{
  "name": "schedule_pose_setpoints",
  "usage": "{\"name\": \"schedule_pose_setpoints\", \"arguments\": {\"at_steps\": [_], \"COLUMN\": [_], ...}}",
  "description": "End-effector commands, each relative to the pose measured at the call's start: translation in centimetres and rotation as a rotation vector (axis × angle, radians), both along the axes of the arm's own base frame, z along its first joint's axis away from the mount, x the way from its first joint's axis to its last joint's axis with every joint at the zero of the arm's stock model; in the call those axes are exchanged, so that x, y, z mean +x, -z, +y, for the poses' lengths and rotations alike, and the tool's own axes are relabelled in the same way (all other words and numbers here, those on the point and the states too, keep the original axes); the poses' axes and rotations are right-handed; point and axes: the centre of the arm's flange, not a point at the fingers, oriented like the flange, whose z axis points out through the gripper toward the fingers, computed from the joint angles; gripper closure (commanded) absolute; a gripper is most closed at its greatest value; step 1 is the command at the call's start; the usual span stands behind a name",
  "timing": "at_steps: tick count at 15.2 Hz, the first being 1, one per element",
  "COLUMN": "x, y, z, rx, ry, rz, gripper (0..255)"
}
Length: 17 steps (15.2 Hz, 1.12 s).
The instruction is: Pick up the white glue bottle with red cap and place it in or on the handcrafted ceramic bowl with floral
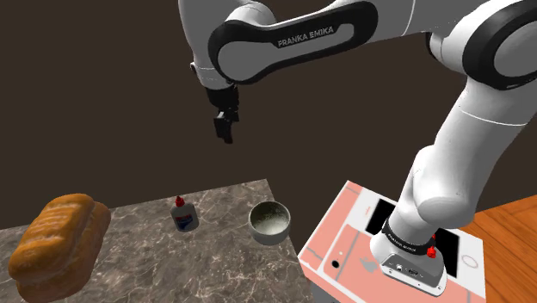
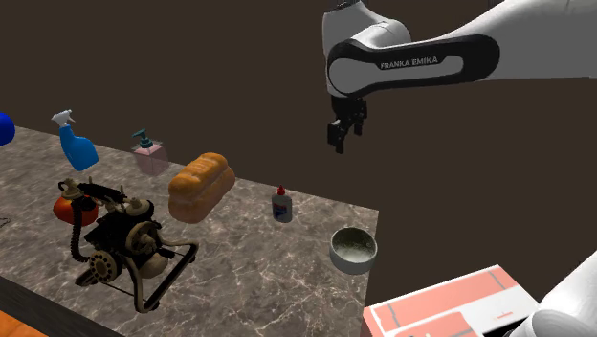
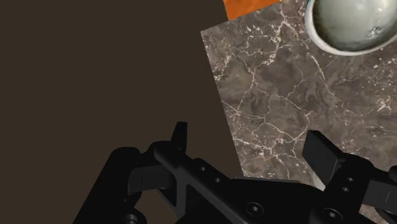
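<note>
Bread (image 1: 60, 245), a brown loaf, lies on the dark, pale-veined desk (image 1: 163, 262), well below the tool (image 1: 225, 129) and far off to the shoulder view's left of it. Next comes the glue bottle (image 1: 183, 215): white, red-capped and upright on the desk, it sits below the tool and a little to the left, well apart from it. The tool hangs high in the air, pointing down. Below it and slightly to the right sits the pale grey bowl (image 1: 270, 221), near the bottle but not touching it. Farther right is the pinkish stand (image 1: 344, 237) — the arm rises from it.

In the second exterior view, a blue spray bottle (image 2: 75, 144), a pink soap dispenser (image 2: 148, 155) and an old black telephone (image 2: 120, 239) stand far to the left of the tool (image 2: 342, 139). The loaf (image 2: 201, 187) and the glue bottle (image 2: 281, 206) are closer to it, and the bowl (image 2: 353, 249) sits almost under it.

In the wrist view the tool (image 3: 248, 143) is open — its black fingers (image 3: 180, 137) stand apart, clasping nothing. The desk's edge (image 3: 280, 95) shows between them, and the bowl (image 3: 353, 25) lies beyond the fingertips.
</note>
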Motion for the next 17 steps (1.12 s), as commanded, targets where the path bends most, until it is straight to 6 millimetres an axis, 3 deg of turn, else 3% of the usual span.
{"name": "schedule_pose_setpoints", "arguments": {"at_steps": [1,9,17], "x": [1.2,3.8,4.0], "y": [1.6,6.9,13.3], "z": [2.4,12.3,22.0], "rx": [-0.024,-0.12,-0.216], "ry": [-0.058,-0.281,-0.505], "rz": [0.01,0.051,0.091], "gripper": [0,0,0]}}
